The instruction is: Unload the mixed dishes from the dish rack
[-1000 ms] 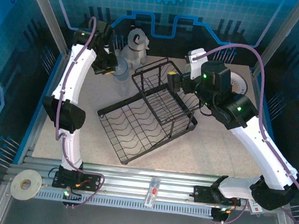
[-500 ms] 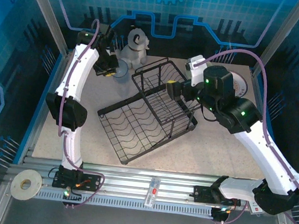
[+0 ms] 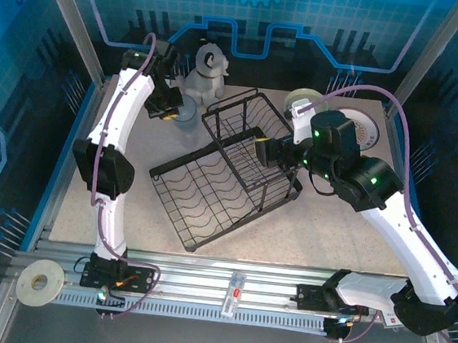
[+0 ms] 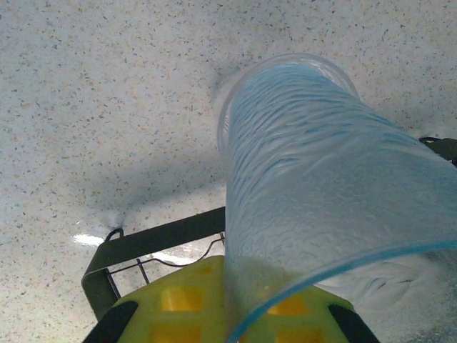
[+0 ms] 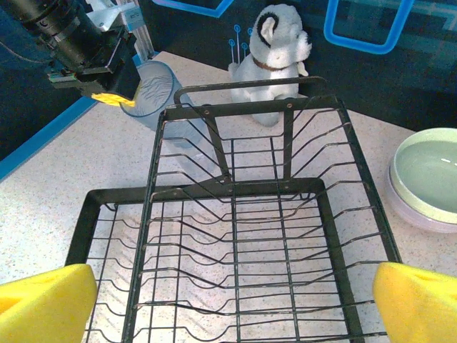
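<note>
Left tool (image 3: pixel 169 105) grips the tumbler (image 3: pixel 185 114) beside the dog figurine (image 3: pixel 207 67), while right tool (image 3: pixel 261 150) hangs over the dish rack (image 3: pixel 210 196).

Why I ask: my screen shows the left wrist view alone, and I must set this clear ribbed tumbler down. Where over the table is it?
Observer: The clear ribbed tumbler, gripped by the left gripper, is at the table's far left, beside the grey-and-white dog figurine.
Operator: And the right arm?
Observer: The right gripper hangs open above the black wire dish rack.
Operator: Any dishes out on the table?
Observer: A pale green bowl sits nested in a lavender bowl on the table, to the far right of the rack.
</note>
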